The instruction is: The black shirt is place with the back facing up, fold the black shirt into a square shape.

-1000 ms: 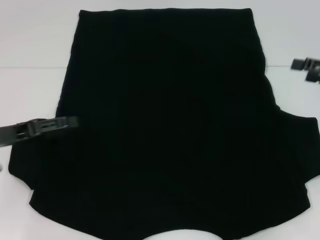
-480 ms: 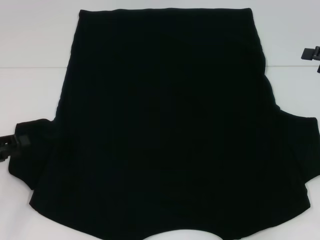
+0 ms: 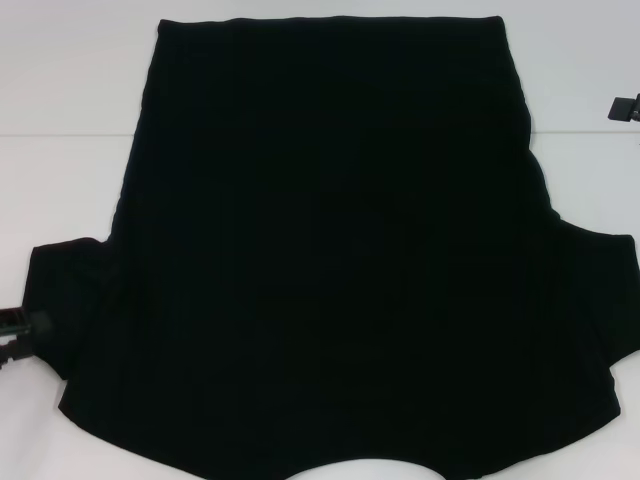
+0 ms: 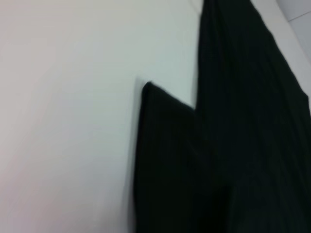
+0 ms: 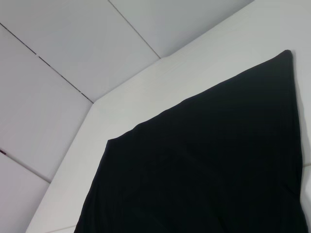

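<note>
In the head view the black shirt [image 3: 340,250] is spread flat on the white table [image 3: 60,190], blank side up, its near edge cut off by the frame. The left gripper [image 3: 18,335] is seen only partly at the shirt's left sleeve; whether its fingers are apart cannot be told. Only a tip of the right gripper [image 3: 625,107] is seen at the far right edge, its fingers unreadable. In the left wrist view the sleeve [image 4: 165,160] is blurred. In the right wrist view a shirt corner [image 5: 286,56] is shown on the table
</note>
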